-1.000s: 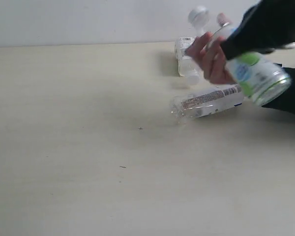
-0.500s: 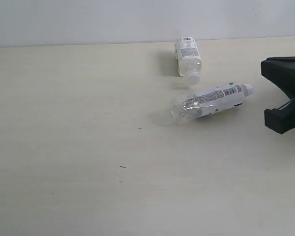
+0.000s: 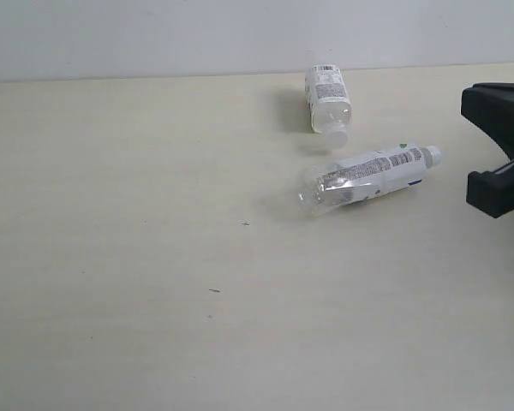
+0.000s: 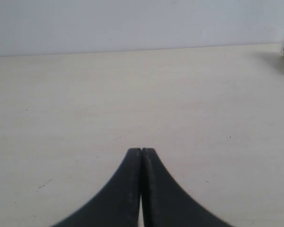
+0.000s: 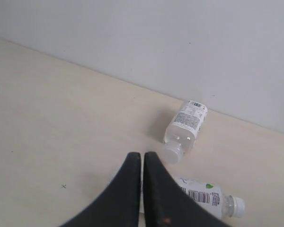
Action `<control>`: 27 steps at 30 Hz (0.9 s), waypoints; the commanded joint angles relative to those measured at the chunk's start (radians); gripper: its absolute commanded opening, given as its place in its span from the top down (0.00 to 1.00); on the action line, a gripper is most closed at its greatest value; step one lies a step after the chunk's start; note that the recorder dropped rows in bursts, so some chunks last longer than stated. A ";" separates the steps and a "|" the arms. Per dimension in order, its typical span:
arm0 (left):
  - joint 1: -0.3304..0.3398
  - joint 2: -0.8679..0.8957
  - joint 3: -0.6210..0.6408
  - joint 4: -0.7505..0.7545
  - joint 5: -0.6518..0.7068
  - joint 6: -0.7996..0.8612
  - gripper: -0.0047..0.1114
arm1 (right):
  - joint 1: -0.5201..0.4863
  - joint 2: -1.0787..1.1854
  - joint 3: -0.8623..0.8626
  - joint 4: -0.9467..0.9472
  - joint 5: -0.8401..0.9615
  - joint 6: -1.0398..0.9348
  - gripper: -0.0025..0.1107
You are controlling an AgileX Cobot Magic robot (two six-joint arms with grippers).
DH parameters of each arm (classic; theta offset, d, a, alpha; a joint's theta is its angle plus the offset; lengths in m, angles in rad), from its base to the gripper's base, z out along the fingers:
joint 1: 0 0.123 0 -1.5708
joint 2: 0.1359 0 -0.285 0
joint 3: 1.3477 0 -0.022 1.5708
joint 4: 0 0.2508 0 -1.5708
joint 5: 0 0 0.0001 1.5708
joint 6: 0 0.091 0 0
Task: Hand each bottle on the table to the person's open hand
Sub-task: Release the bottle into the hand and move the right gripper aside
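Edged aside since half a second ago, my right claw (image 5: 142,158) sits closed, empty. Just beyond its tips, the white-labelled bottle (image 5: 186,124) and green-marked bottle (image 5: 203,196) lie on the table (image 5: 61,118). My left claw (image 4: 141,151) is closed too.

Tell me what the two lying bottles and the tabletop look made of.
Table: matte, pale wood-look, maybe laminate; faint grain streaks. Far bottle and near bottle: likely thin clear plastic, glossy; the table shows through them.
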 commanded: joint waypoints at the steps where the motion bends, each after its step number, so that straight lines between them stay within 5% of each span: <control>1: 0.002 -0.005 0.003 0.001 -0.006 -0.004 0.94 | 0.001 -0.004 0.006 0.004 -0.021 0.024 0.95; 27: 0.002 -0.005 0.003 0.001 -0.006 -0.003 0.94 | 0.001 -0.004 0.006 0.006 -0.093 0.132 0.95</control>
